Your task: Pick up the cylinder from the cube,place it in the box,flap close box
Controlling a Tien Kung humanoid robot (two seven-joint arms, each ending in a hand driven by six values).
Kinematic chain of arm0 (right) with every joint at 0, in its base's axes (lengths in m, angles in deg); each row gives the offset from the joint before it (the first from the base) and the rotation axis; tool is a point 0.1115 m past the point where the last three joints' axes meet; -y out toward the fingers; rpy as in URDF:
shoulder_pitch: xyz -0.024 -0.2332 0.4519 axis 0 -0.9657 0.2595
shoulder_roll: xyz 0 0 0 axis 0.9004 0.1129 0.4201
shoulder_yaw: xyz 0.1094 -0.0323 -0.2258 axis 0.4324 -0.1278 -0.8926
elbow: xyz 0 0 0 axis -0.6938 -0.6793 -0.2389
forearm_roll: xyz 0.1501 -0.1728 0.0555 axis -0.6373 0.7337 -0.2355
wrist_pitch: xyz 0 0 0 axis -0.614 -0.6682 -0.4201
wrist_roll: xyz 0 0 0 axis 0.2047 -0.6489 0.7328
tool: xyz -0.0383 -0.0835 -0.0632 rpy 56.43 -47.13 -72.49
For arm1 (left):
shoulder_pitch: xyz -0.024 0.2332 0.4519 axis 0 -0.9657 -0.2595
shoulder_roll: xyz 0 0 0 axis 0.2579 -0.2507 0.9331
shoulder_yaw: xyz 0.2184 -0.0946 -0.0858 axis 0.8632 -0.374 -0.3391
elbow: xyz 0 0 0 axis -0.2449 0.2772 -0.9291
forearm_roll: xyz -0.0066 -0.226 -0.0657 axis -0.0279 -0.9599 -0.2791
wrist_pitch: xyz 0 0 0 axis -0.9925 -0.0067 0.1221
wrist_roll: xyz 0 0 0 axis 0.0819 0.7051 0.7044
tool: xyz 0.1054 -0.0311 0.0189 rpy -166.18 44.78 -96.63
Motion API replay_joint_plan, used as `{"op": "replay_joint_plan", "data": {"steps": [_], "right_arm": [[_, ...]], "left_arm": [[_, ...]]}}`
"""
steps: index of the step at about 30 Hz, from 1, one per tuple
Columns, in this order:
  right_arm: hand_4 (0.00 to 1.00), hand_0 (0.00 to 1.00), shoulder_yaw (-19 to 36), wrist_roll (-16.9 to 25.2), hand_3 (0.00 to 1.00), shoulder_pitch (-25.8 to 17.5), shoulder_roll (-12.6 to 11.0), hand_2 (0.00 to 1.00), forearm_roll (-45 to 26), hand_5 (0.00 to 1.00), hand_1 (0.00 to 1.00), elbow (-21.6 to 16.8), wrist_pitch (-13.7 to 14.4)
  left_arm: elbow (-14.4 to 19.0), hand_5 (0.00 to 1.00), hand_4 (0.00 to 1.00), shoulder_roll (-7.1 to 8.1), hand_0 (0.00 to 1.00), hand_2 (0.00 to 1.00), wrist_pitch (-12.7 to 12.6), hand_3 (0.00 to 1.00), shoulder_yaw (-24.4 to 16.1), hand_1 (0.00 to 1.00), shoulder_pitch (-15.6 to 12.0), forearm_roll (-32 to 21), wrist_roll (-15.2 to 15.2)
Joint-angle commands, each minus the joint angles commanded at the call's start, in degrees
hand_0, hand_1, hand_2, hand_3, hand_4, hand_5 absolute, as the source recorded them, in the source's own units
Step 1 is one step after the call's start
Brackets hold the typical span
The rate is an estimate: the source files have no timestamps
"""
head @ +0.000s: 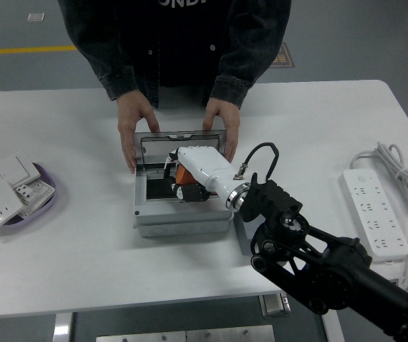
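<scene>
Right robot hand (189, 178) inside one grey box (182, 219), grip unclear; two person's hands (137, 132) on lid (181, 135)

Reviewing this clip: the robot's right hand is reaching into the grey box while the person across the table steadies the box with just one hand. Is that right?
Not quite. The head view shows the person holding the grey box with both hands, one hand at its far left corner and the other hand at its far right corner. The rest stands: the robot's right hand is reaching into the box.
</scene>
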State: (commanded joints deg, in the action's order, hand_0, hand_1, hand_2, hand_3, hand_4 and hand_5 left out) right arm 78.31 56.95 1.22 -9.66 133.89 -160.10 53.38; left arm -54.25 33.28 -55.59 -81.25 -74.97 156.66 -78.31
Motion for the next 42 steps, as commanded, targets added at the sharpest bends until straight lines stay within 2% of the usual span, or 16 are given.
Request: {"op": "replay_joint_plan", "data": {"steps": [5, 6, 11, 12, 17, 18, 23, 24, 29, 30, 35, 36, 41, 42], "right_arm": [[0.002, 0.031, -0.8, 0.4, 0.237, 1.2, -0.3, 0.285, 1.9, 0.002, 0.193, 0.5, -0.4], [0.002, 0.117, -0.8, 0.6, 0.293, 1.4, -0.3, 0.318, 2.1, 0.002, 0.249, 0.7, -0.4], [0.002, 0.117, -1.1, 3.2, 0.293, 2.0, -0.2, 0.318, 1.4, 0.002, 0.249, 1.6, 1.5], [0.453, 0.534, -1.1, 3.5, 0.531, 2.0, -0.2, 0.513, 1.3, 0.002, 0.512, 1.7, 1.7], [0.453, 0.534, -1.1, 4.3, 0.531, 2.0, -0.1, 0.513, 0.5, 0.002, 0.512, 2.5, 2.2], [0.529, 0.682, -1.2, 4.5, 0.667, 2.0, 0.0, 0.609, 0.3, 0.002, 0.645, 2.7, 2.3], [0.529, 0.682, -1.4, 5.0, 0.667, 1.9, 0.0, 0.609, -0.6, 0.002, 0.645, 3.1, 2.4], [0.490, 0.734, -1.4, 5.1, 0.692, 1.9, 0.0, 0.658, -0.9, 0.131, 0.666, 3.2, 2.4], [0.490, 0.734, -1.7, 5.5, 0.692, 1.8, 0.1, 0.658, -1.9, 0.131, 0.666, 3.6, 2.4], [0.569, 0.753, -1.7, 5.6, 0.692, 1.7, 0.0, 0.662, -2.1, 0.253, 0.667, 3.6, 2.4], [0.569, 0.753, -1.6, 6.0, 0.692, 1.6, 0.1, 0.662, -2.7, 0.253, 0.667, 3.8, 2.4], [0.615, 0.753, -1.6, 6.0, 0.692, 1.5, 0.1, 0.661, -2.7, 0.244, 0.667, 3.8, 2.4], [0.615, 0.753, -1.4, 6.2, 0.692, 1.4, 0.1, 0.661, -2.9, 0.244, 0.667, 4.0, 2.0], [0.688, 0.752, -1.4, 6.2, 0.693, 1.4, 0.2, 0.658, -2.9, 0.269, 0.663, 4.0, 1.9]], "left_arm": [[0.0, 0.277, 0.726, -0.01, 0.639, 0.574, 0.0, 0.636, 0.0, 0.662, 0.0, 0.0, 0.0], [0.0, 0.277, 0.726, -0.02, 0.639, 0.574, 0.0, 0.637, 0.0, 0.662, 0.0, 0.1, 0.0], [0.0, 0.277, 0.726, 0.00, 0.639, 0.574, 0.0, 0.637, 0.0, 0.662, 0.1, 0.2, 0.0], [0.0, 0.276, 0.726, 0.01, 0.639, 0.574, 0.0, 0.637, 0.0, 0.662, 0.1, 0.2, 0.0], [0.0, 0.276, 0.726, 0.17, 0.639, 0.574, 0.0, 0.637, -0.1, 0.662, 0.2, 0.3, 0.0], [0.0, 0.274, 0.724, 0.21, 0.639, 0.574, 0.0, 0.637, -0.1, 0.662, 0.2, 0.3, 0.0], [0.0, 0.274, 0.724, 0.30, 0.639, 0.574, 0.0, 0.637, -0.2, 0.662, 0.2, 0.3, -0.1], [0.0, 0.273, 0.724, 0.31, 0.639, 0.574, 0.0, 0.636, -0.2, 0.662, 0.2, 0.3, -0.1], [0.0, 0.273, 0.724, 0.42, 0.639, 0.574, 0.0, 0.636, -0.2, 0.662, 0.4, 0.3, 0.0], [0.0, 0.272, 0.724, 0.45, 0.639, 0.574, 0.0, 0.636, -0.2, 0.662, 0.4, 0.4, 0.0], [0.0, 0.272, 0.724, 0.66, 0.639, 0.574, 0.1, 0.636, -0.4, 0.662, 0.4, 0.6, -0.2], [0.0, 0.272, 0.724, 0.69, 0.639, 0.574, 0.1, 0.636, -0.4, 0.662, 0.4, 0.7, -0.2], [0.0, 0.272, 0.724, 0.84, 0.639, 0.574, 0.1, 0.636, -0.5, 0.662, 0.5, 0.9, -0.2], [0.0, 0.273, 0.724, 0.85, 0.640, 0.574, 0.1, 0.636, -0.5, 0.662, 0.5, 0.9, -0.2]]}}
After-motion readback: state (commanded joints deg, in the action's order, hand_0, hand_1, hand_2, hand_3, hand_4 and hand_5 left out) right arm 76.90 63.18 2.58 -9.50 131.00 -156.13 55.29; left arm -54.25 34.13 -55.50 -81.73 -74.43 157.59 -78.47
